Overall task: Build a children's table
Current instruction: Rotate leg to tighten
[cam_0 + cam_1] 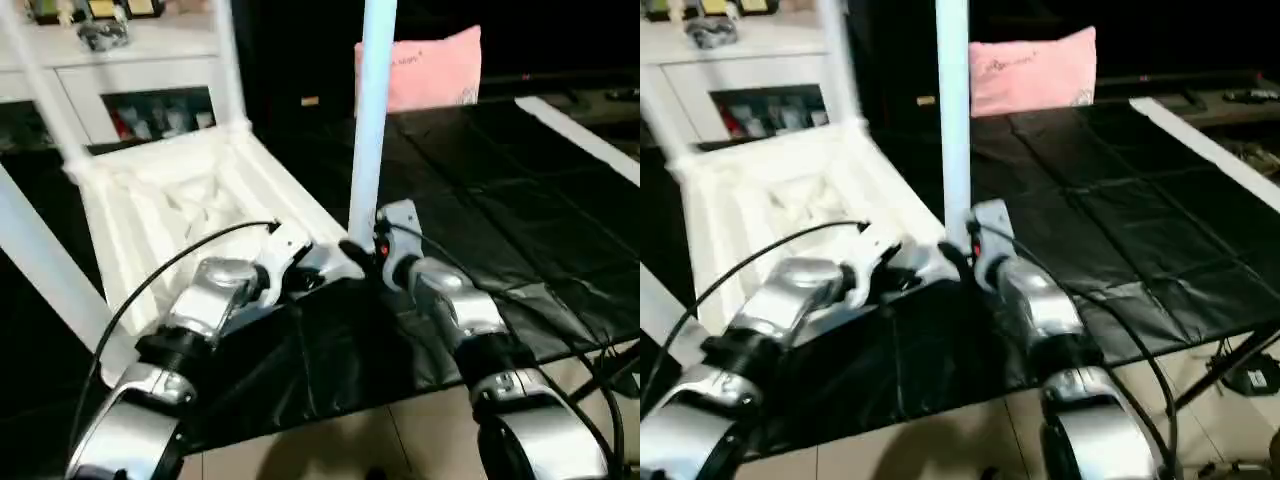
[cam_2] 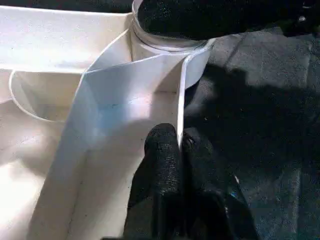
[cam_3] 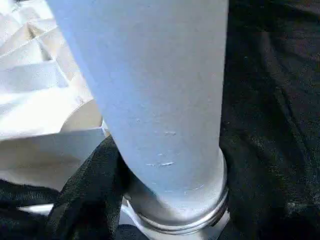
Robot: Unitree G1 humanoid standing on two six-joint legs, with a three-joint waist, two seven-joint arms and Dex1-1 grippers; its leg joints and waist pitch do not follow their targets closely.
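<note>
Left fingers [image 2: 172, 165] pinching tabletop [image 1: 190, 215] rim, right fingers [image 1: 362, 255] clasping leg [image 3: 150, 90] above socket [image 3: 175, 215]

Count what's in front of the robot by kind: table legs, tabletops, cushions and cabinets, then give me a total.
table legs: 4
tabletop: 1
pink cushion: 1
white cabinet: 1
Total: 7

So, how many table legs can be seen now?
3. One leg stands upright at the near corner socket, by the right pincer. One rises at the far corner. One slants at left. More may be hidden.
</note>
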